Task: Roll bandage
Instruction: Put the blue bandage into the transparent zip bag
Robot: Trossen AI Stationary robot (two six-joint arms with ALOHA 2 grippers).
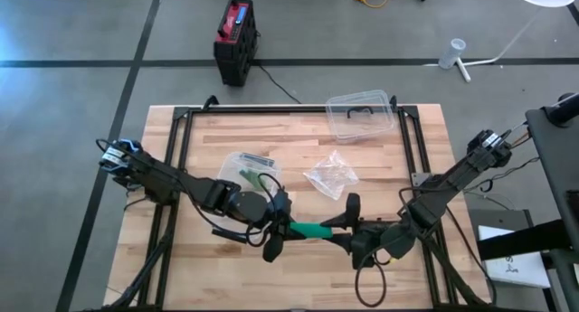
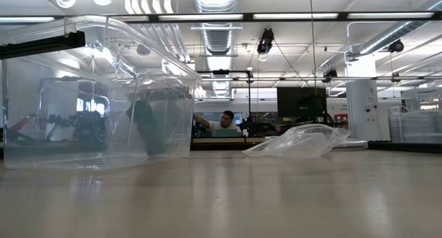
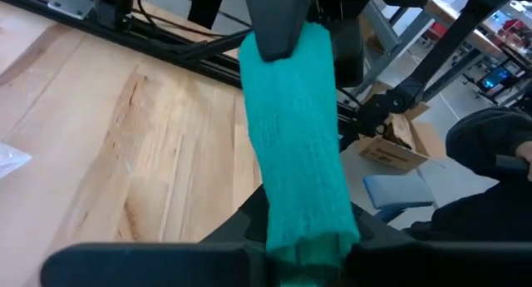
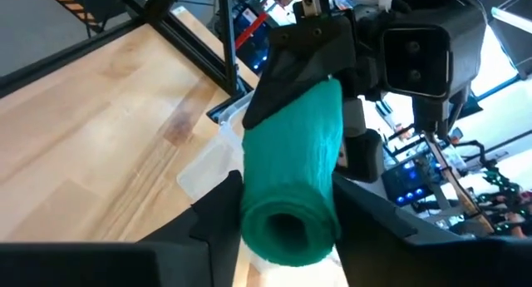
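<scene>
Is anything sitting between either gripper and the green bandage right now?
Nothing visible. The left gripper is shut on one end of the green bandage; the right gripper brackets the rolled end, with no other object between.

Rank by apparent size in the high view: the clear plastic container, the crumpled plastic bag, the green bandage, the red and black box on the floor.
1. Clear plastic container.
2. Red and black box.
3. Crumpled plastic bag.
4. Green bandage, smallest, though both grippers partly hide it.

The bandage (image 1: 316, 230) is plain teal green. The desk (image 1: 298, 167) is light wood with pale stripes. Both claws are black. The container (image 1: 362, 118) is clear. The floor box (image 1: 235, 39) is black and red.
</scene>
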